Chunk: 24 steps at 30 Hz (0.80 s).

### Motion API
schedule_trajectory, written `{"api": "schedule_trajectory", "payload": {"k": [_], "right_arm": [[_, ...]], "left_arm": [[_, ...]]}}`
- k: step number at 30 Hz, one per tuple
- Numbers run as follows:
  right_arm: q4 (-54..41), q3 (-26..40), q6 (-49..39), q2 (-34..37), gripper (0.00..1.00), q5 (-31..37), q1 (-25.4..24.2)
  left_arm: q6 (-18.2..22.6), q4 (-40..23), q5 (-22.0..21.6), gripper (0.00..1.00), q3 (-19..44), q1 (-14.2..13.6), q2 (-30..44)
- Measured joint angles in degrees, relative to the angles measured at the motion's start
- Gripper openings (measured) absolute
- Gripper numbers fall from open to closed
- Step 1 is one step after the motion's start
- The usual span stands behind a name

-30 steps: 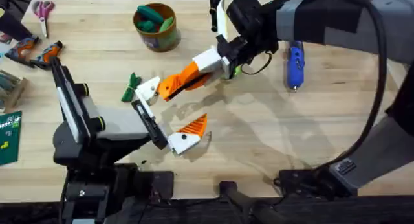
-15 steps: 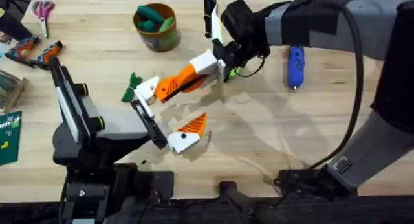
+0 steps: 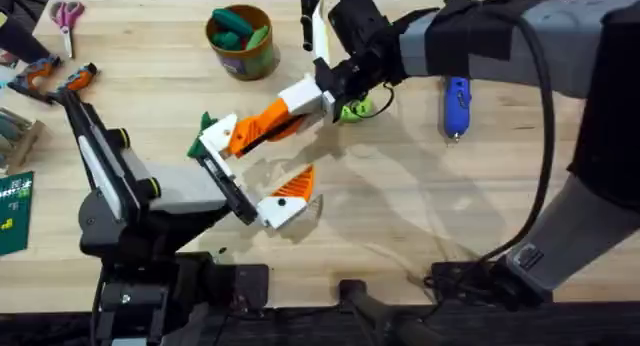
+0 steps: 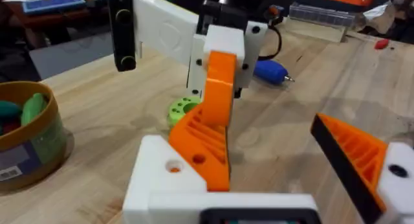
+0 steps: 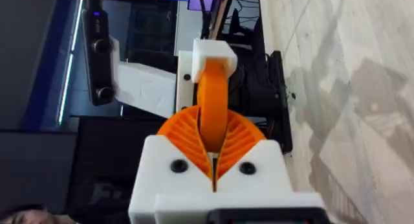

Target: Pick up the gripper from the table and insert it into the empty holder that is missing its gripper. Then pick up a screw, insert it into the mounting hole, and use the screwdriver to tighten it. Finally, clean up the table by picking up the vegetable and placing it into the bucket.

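Observation:
My right gripper (image 3: 292, 105) reaches in from the right and is shut on the orange gripper (image 3: 258, 127), seen end-on as the gripper (image 5: 213, 107) between its ribbed pads. That piece's far end meets the white holder (image 3: 214, 138) on my left arm, with a mounting hole showing on the holder (image 4: 162, 179). My left gripper (image 3: 255, 168) stands wide open, its other finger (image 4: 354, 153) carrying an orange pad. The dark green vegetable (image 3: 205, 125) lies just behind the holder, partly hidden. A blue screwdriver (image 3: 456, 100) lies at the right. The bucket (image 3: 243, 46) stands at the back. The screw is out of view.
A lime-green ring (image 3: 353, 110) lies on the table beside the right gripper. Scissors (image 3: 66, 16) and orange-handled hand tools (image 3: 55, 78) lie at the far left, with a green card (image 3: 14, 211) near the left edge. Bare wood stretches across the front right.
My right arm has carried the orange gripper leftward, and the left arm's holder has shifted left with it. The lime-green ring has come out from under the right gripper.

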Motion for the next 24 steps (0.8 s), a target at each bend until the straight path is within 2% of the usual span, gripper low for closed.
{"api": "schedule_trajectory", "payload": {"k": [11,24], "right_arm": [[4.08,0.0,2.39,2.81,0.009,-2.93,1.06],[12.17,0.0,14.58,2.82,0.009,-0.78,1.13]], "left_arm": [[-0.69,-0.23,1.31,0.987,0.0,-0.11,0.02],[-0.91,-0.21,0.74,0.987,0.0,-0.02,0.02]]}}
